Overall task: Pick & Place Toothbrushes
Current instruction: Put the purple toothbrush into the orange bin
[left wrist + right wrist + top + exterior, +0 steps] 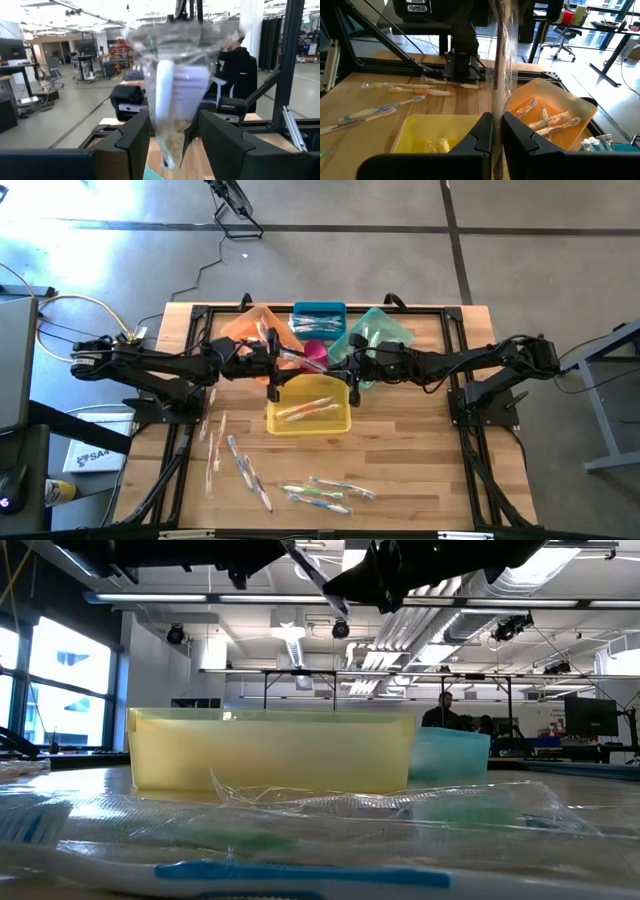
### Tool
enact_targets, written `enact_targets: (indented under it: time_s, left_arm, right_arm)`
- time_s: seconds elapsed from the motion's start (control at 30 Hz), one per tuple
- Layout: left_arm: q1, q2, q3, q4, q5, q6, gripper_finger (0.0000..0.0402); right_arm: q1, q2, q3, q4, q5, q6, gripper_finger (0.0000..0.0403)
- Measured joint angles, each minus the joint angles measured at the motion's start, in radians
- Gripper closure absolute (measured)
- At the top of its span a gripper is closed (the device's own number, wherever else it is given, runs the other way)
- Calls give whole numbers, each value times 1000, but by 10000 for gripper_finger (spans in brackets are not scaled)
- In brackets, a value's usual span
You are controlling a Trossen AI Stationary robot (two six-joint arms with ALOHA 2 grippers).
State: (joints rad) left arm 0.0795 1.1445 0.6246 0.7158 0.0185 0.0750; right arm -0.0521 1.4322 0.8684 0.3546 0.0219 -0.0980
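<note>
Both my grippers at one wrapped toothbrush [290,356] at frame centre: left gripper [268,352] part open around head end, right gripper [352,367] pinches wrapper. Judgement: close left, then release right before lowering into yellow bin [341,422].

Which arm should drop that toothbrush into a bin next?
Probably the left. The right arm has its jaws shut on the wrapped toothbrush, and the yellow bin is just below it. The left arm is at the same toothbrush, its jaws part open to take it over.
</note>
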Motion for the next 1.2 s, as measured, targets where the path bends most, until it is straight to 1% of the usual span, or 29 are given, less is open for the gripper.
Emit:
enact_targets:
  time_s: [0.83,0.93,1.1,1.2]
  left_arm:
    - [0,0,0,-30,-2,-54,241]
    - [0,0,0,-30,-2,-53,259]
    - [0,0,0,-28,-6,-54,310]
    - [0,0,0,-28,-8,-54,333]
  right_arm:
    - [0,0,0,21,5,-2,388]
    - [0,0,0,21,5,-2,388]
    - [0,0,0,20,2,-1,388]
    - [0,0,0,20,1,-1,388]
